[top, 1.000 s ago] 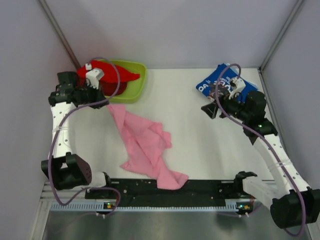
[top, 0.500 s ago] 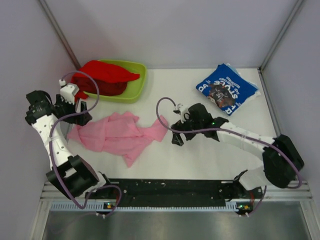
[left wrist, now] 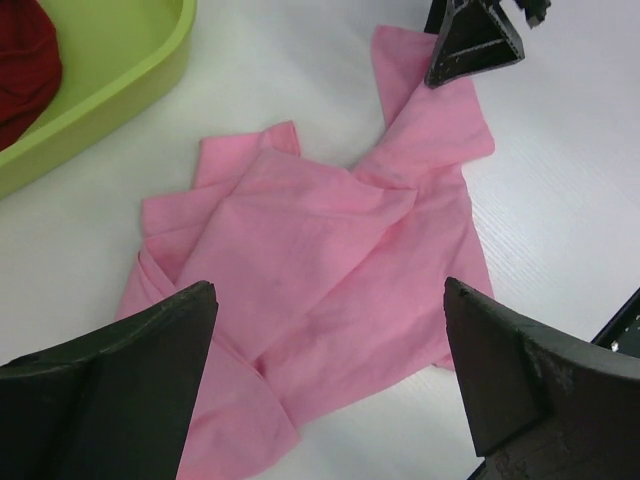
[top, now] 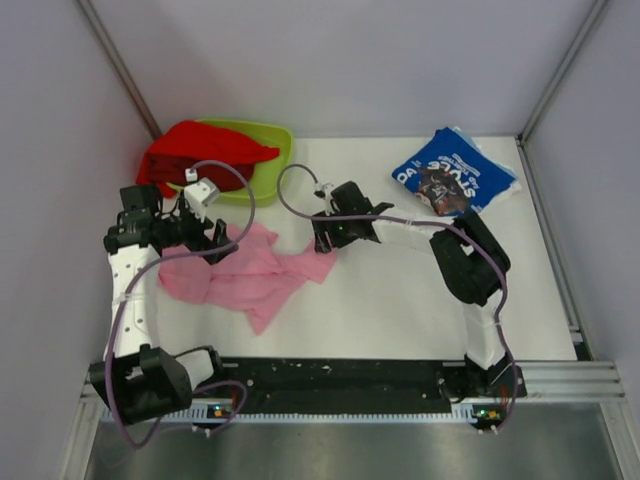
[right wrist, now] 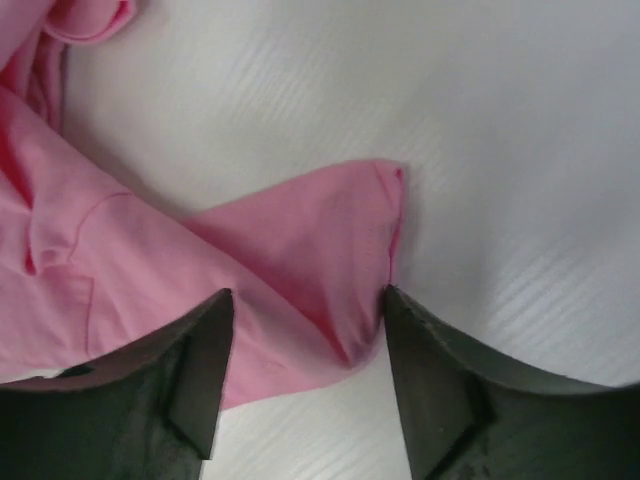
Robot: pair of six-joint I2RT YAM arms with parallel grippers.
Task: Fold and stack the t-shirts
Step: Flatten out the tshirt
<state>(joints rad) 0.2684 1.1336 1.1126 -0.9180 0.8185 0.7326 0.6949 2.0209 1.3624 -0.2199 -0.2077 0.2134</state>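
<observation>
Right gripper point(right wrist: 307, 300) is hovering open, a corner of the pink t-shirt point(right wrist: 150, 260) lying between its fingers. Left gripper point(left wrist: 328, 290) is gaping too, with crumpled cloth beneath. Judgement: pinch single-layer corners only, then spread flat.

The only writing in view is white block lettering printed on the folded royal blue cloth t-shirt point(top: 455, 178). This shirt lies well apart from the right gripper point(top: 322, 243), off to its right and a little farther back. The letters run along the shirt's left edge and around a dark printed graphic at its middle. From overhead they are too small and tilted to read as words. Two at the left corner resemble "OA", though not surely.
</observation>
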